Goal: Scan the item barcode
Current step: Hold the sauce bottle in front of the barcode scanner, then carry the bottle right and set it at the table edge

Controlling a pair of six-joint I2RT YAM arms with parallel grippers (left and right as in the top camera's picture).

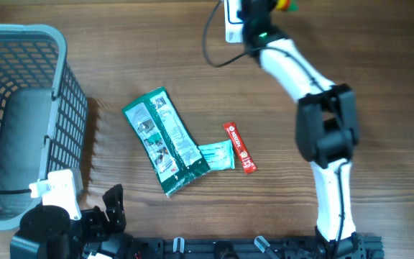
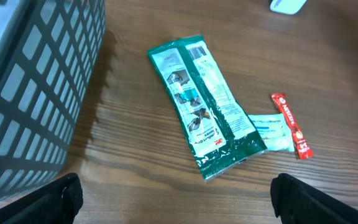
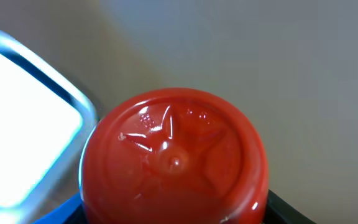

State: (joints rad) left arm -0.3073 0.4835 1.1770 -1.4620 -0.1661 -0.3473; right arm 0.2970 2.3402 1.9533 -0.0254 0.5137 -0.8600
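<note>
The basket (image 1: 20, 108) stands well left of the green packet (image 1: 165, 141), probably to take goods once they are read. The packet lies flat at mid-table, printed face up, its lower end over a corner of the pale sachet (image 1: 218, 155). The red stick (image 1: 239, 147) lies just right of that. All three look like items waiting their turn.

The left gripper (image 2: 179, 202) hovers below and left of the packet. Its jaws are spread as wide as they go and hold nothing, so it looks parked clear of the work.

The right gripper (image 1: 259, 13) reaches far up and right of the packet, to the scanner (image 1: 232, 20). A red bottle base fills its camera, beside a bright white panel. This is perhaps the item offered for reading, and the jaws stand partly open and grip it.
</note>
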